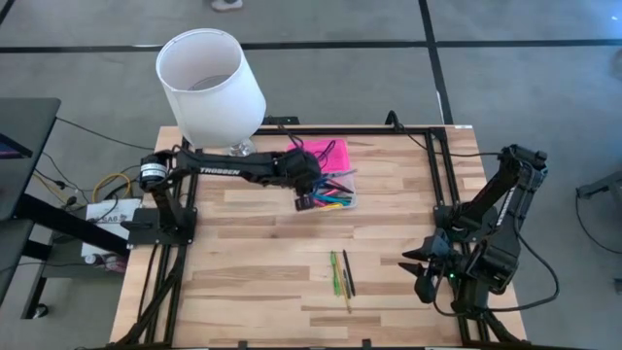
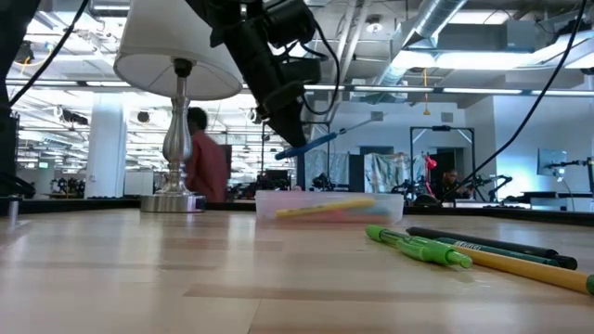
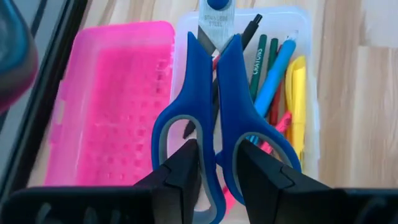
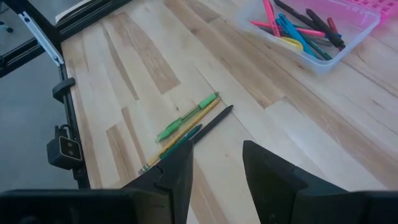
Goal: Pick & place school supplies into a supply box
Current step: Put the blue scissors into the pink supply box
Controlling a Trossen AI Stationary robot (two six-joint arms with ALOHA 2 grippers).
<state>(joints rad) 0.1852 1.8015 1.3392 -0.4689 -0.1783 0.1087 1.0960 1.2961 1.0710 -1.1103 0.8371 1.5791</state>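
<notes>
Your colour list, item by item:
- scissors (image 3: 214, 118): bright blue handles with grey lining inside the loops; silver blades.
- lid (image 3: 112, 106): hot pink, patterned with rows of small raised squares.
- supply box (image 3: 309, 93): clear base; inside you see light blue, yellow, pink, dark green and black pens.
- loose pens (image 1: 341, 274): bright green, yellow and black.
- worktop (image 1: 253, 262): pale wood in light and tan planks.
- lampshade (image 1: 209, 83): white.
- fingers (image 3: 183, 171) on both arms: black.
</notes>
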